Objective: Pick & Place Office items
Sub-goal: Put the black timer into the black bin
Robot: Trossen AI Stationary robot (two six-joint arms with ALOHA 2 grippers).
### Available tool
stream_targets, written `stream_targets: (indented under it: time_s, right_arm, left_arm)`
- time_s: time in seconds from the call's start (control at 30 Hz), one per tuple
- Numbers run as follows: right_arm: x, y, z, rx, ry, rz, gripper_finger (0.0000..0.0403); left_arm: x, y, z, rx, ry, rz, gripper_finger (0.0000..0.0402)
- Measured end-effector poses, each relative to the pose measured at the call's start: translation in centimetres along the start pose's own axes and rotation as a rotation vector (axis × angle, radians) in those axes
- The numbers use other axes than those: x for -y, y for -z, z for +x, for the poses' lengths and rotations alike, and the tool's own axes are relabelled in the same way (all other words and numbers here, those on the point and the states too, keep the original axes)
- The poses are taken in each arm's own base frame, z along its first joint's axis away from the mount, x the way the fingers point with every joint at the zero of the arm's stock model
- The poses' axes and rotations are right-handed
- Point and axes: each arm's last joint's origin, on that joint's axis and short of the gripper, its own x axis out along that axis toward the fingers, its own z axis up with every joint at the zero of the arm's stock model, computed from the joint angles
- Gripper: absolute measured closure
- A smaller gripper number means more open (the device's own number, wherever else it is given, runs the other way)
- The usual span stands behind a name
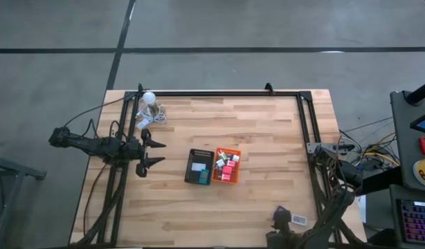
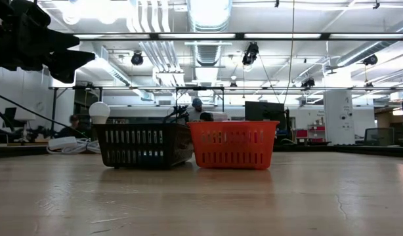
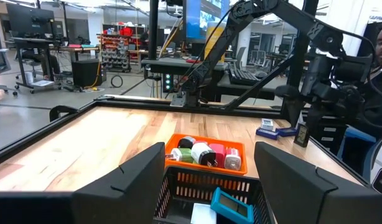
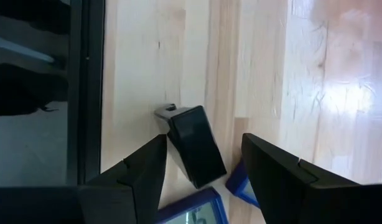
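Note:
Near the table's near right corner my right gripper (image 4: pixel 203 146) points steeply down, open. Its fingers stand on either side of a thick black box-shaped item (image 4: pixel 194 152) that stands upright on the wood, and I see no touch. A blue item (image 4: pixel 241 186) and a blue-framed one (image 4: pixel 185 208) lie beside it. In the high view this gripper (image 1: pixel 282 216) hangs next to a small light item (image 1: pixel 300 220). My left gripper (image 1: pixel 156 153) waits open and level at the left, facing the black tray (image 1: pixel 198 156) and the orange tray (image 1: pixel 235 151), which holds several small red, pink, green and white pieces (image 3: pixel 206 152).
A teal item (image 3: pixel 231 205) and a white one (image 3: pixel 203 214) lie in the black tray. A white ball (image 1: pixel 149 98) with coiled cable (image 1: pixel 145 116) sits at the far left. A black frame rail (image 1: pixel 306 138) runs along the table's right side. Bare wood stretches between trays and right gripper.

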Motion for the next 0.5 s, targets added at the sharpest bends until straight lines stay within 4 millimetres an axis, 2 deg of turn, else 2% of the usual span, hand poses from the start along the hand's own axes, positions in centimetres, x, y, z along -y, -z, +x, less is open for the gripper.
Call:
stream_targets:
  time_s: [0.5]
  right_arm:
    - [-0.10,-0.23,0.33,0.014,-0.021,0.009,0.0200]
  left_arm:
    - [0.00,0.00,0.00,0.000,0.000,0.000,0.0149]
